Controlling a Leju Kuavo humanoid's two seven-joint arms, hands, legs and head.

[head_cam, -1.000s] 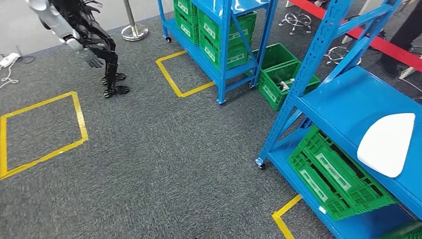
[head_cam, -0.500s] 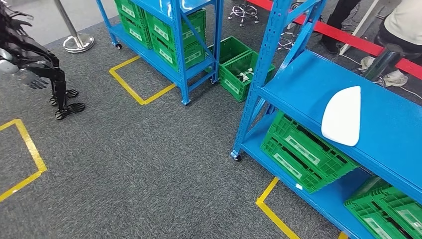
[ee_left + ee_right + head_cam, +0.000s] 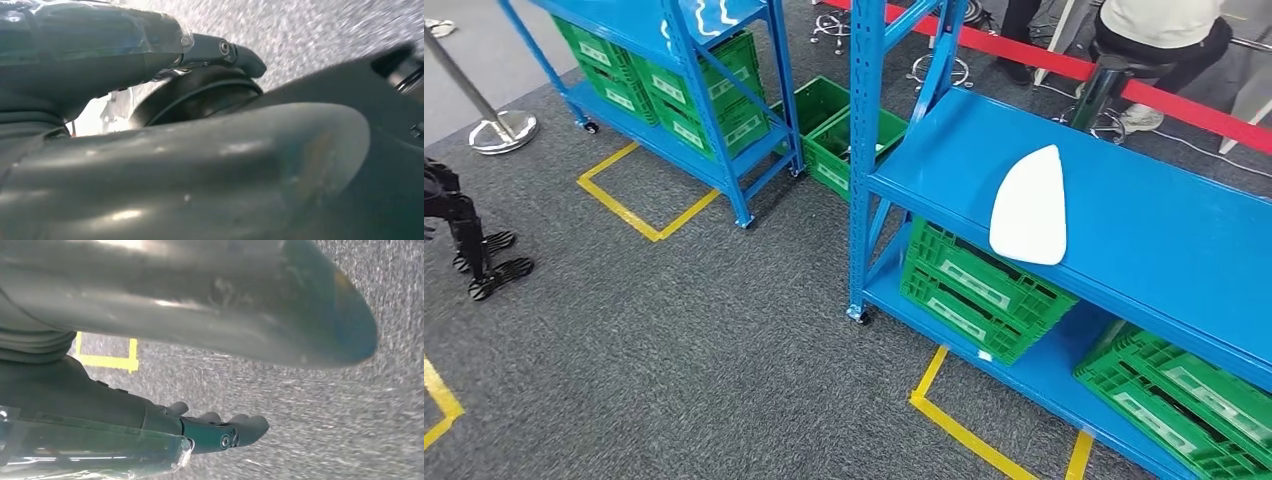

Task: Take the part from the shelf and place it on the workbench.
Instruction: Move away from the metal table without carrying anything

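Note:
The part is a flat white panel (image 3: 1029,207), rounded at one end and pointed at the other. It lies on the middle level of a blue metal shelf (image 3: 1164,240) at the right of the head view. My left hand (image 3: 150,150) hangs over grey carpet, dark fingers stretched out, nothing in it. My right hand (image 3: 175,305) also hangs above the carpet with its fingers (image 3: 225,432) extended and empty. Both hands are far from the panel.
Green crates (image 3: 979,285) fill the shelf's bottom level. A second blue shelf (image 3: 674,80) with crates stands at the back left, with more crates (image 3: 844,130) on the floor between. Another robot's legs (image 3: 464,240) stand at the left. A person sits behind red tape (image 3: 1164,30). Yellow floor markings (image 3: 964,425) lie near the shelf.
The camera has swung to the right, so the whole scene slid left. The shelf with the white panel now sits nearer the middle; the other robot is at the left edge.

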